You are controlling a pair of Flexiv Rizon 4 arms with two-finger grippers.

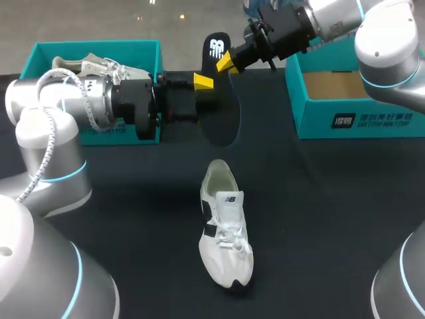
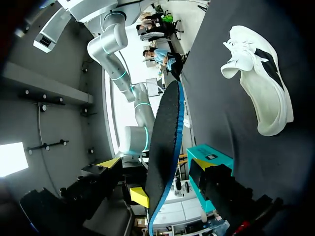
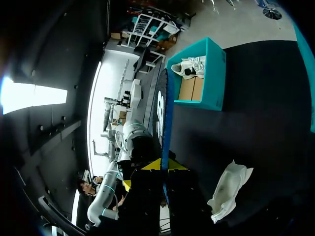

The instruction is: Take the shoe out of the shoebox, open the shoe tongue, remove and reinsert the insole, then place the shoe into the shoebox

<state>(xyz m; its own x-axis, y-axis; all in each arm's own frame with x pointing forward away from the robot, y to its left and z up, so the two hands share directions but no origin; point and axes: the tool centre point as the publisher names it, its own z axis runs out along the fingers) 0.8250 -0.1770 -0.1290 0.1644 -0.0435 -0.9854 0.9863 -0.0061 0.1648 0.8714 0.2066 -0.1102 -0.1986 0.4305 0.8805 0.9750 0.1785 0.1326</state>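
Observation:
A white shoe (image 1: 226,229) lies on the black table, toe toward me, also seen in the wrist views (image 2: 261,83) (image 3: 227,189). Its black insole (image 1: 221,113) hangs on edge in the air above the table's far middle. My right gripper (image 1: 227,61) comes in from the upper right and is shut on the insole's logo end (image 3: 162,113), yellow tips (image 3: 153,165) pressed to both faces. My left gripper (image 1: 206,83) reaches in from the left, open wide. The insole (image 2: 165,142) stands between its fingers (image 2: 110,163) without touching them.
A teal shoebox (image 1: 93,50) at the back left holds another white shoe (image 1: 99,66). A second teal shoebox (image 1: 352,113) at the back right shows a bare cardboard floor. Black tabletop (image 1: 319,206) surrounds the shoe.

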